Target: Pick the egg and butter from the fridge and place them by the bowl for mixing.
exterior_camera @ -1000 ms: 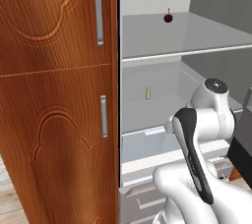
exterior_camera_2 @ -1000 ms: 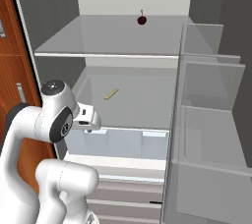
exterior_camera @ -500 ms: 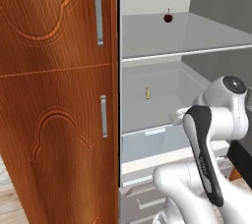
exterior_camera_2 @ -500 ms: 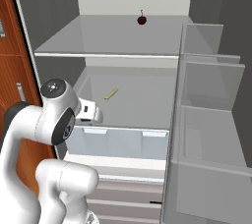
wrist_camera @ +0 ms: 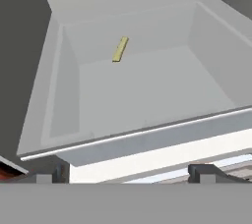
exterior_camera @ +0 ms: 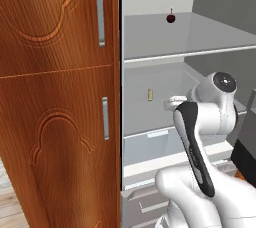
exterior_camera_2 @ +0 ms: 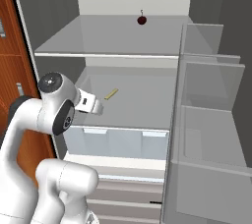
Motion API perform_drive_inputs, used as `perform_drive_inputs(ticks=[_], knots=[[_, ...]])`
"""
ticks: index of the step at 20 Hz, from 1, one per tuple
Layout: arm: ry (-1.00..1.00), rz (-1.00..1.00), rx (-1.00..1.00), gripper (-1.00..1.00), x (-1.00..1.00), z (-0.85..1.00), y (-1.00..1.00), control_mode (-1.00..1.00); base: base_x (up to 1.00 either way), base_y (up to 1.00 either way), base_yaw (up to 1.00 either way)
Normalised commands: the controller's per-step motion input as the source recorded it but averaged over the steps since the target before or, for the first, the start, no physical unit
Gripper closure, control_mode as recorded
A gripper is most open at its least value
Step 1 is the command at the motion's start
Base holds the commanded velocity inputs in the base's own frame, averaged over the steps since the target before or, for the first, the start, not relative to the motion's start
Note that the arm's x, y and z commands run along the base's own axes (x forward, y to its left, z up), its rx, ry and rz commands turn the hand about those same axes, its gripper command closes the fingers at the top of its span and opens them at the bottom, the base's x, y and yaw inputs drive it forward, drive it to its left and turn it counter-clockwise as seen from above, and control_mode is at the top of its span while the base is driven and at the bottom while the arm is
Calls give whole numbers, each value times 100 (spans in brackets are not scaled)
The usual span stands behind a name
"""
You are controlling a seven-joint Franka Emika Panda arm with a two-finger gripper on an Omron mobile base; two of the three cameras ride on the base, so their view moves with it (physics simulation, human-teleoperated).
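Inside the open fridge (exterior_camera_2: 123, 36), on the lower shelf (wrist_camera: 147, 95), the butter (wrist_camera: 120, 49) lies flat around the middle, well apart from both side walls, with bare shelf all around it. From the left base view the same pale-yellow stick (exterior_camera: 150, 95) shows end-on around the middle of that compartment; from the right base view it lies slantwise (exterior_camera_2: 111, 94) just beyond my wrist. On the upper shelf (exterior_camera_2: 98, 39) sits one dark red stemmed fruit (exterior_camera_2: 141, 20), near the back wall, alone on that level. Beneath the butter's shelf runs a translucent drawer (exterior_camera_2: 118, 142); I cannot tell whether anything lies in it. The door bins (exterior_camera_2: 206, 120) on the right look clear-walled, contents not discernible. My gripper (wrist_camera: 128, 173) hovers at the front lip of the lower shelf, jaws spread wide with nothing between them, fingertips (wrist_camera: 202, 171) short of the butter and not touching it. A carved wooden cabinet (exterior_camera: 55, 102) stands against the fridge's left side.
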Motion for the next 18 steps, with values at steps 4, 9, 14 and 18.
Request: perform_drive_inputs(ticks=[4,9,14,18], knots=[[0,-12,7,-100,72,1,4,-100,0,0,0],[0,0,0,-100,69,-8,1,-100,0,0,0],[0,2,0,-100,63,-8,-1,-100,0,0,0],[0,0,-8,-100,47,-25,10,-100,0,0,0]])
